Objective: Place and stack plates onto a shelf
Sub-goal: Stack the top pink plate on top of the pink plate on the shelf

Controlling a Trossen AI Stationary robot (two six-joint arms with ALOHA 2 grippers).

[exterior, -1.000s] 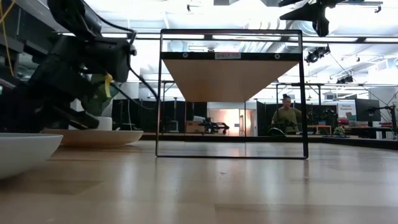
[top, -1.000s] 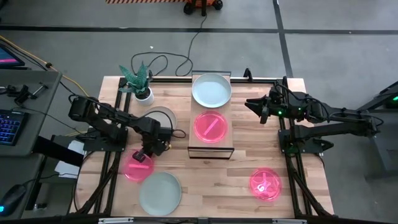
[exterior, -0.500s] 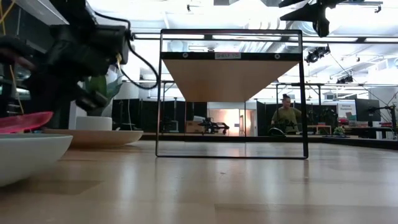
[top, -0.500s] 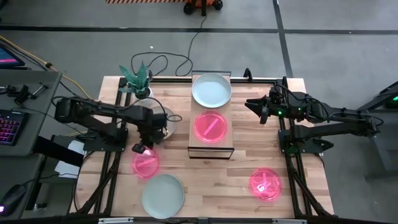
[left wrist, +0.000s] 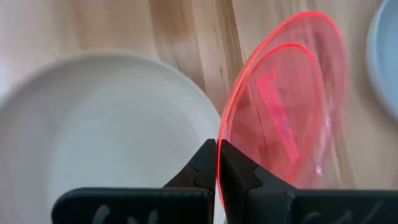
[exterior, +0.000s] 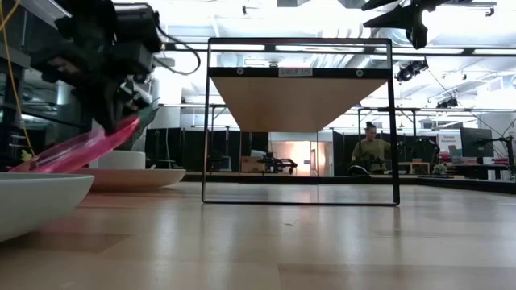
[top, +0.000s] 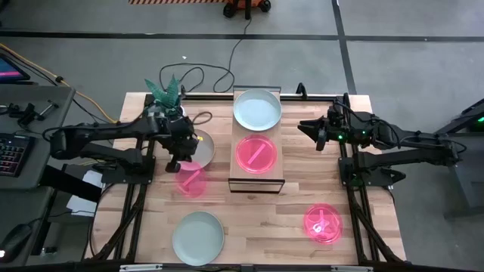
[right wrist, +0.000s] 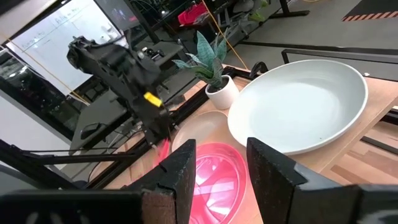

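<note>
The left gripper (top: pixel 181 160) has its fingers clamped on the rim of a pink plate (top: pixel 190 181), held tilted above the desk (top: pixel 295 211) just left of the shelf (top: pixel 258 183). The right gripper (top: pixel 304 127), fingers apart, waits right of the shelf.

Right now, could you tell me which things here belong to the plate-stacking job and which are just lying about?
Job:
- held pink plate, gripped by left end effector
- pink plate on shelf
- mint plate on shelf
- loose pink plate
- front mint plate
- pale plate near plant
- shelf

Lying about:
- potted plant
- cables
</note>
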